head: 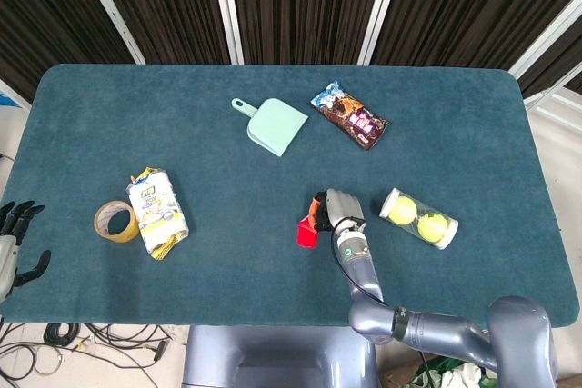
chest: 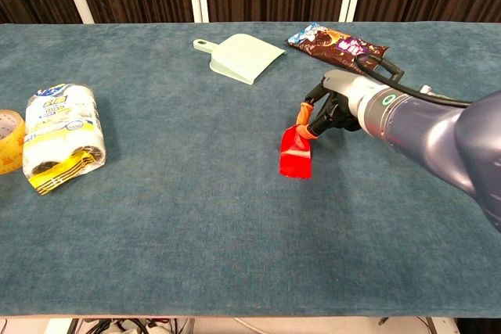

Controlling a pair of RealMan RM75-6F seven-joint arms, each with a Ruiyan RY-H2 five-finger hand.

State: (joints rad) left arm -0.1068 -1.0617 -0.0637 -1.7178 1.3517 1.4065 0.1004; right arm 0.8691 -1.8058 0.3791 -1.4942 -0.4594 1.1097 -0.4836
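While the right hand is pinching the upper corner of the flat red plastic packet, the orange-tipped fingers are closed on that corner only, and the rest of the packet is hanging below and to the left of them, its lower edge touching or lying just above the teal cloth-covered counter; which of the two cannot be told. The hold is looking shallow. The packet is likely to slip out if the thin film is sliding between the fingertips, or if the trailing edge is dragging on the cloth. The clear plastic tube of yellow tennis balls is lying near the back of the fingers, on the right, and could be nudged by the forearm. The left hand is hovering over the left counter edge, its fingers spread and holding nothing, well apart from the packet.
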